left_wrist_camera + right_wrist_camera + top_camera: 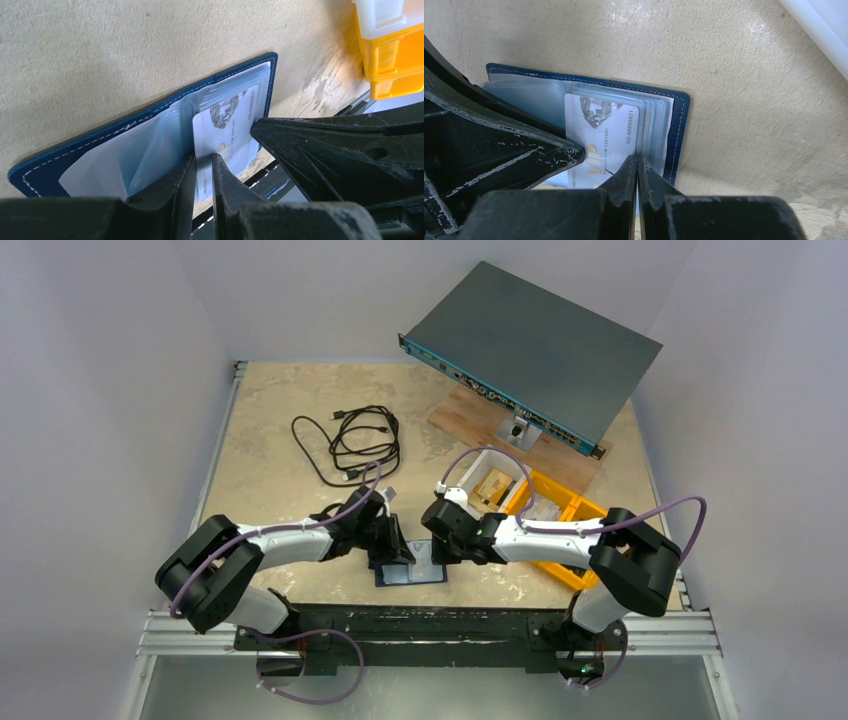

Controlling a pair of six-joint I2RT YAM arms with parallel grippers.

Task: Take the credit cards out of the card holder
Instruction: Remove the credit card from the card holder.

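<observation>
From above, we see the card holder (412, 574) lying open on the table (280, 400), close to its near edge and between the two arms. The left gripper (393, 548) is down at its left part and the right gripper (447, 543) at its right; from here we cannot tell how their jaws stand.

In the left wrist view, the left gripper (204, 158) has its jaws nearly together, at the left edge of a white credit card (225, 125) that sits in the clear sleeves of the card holder (100, 141). The right gripper (261, 131) touches the same card from the right.

In the right wrist view, the right gripper (636, 160) has its jaws pressed together, tips down on the sleeves beside the credit card (599, 131). The card holder (679, 131) lies flat.
</observation>
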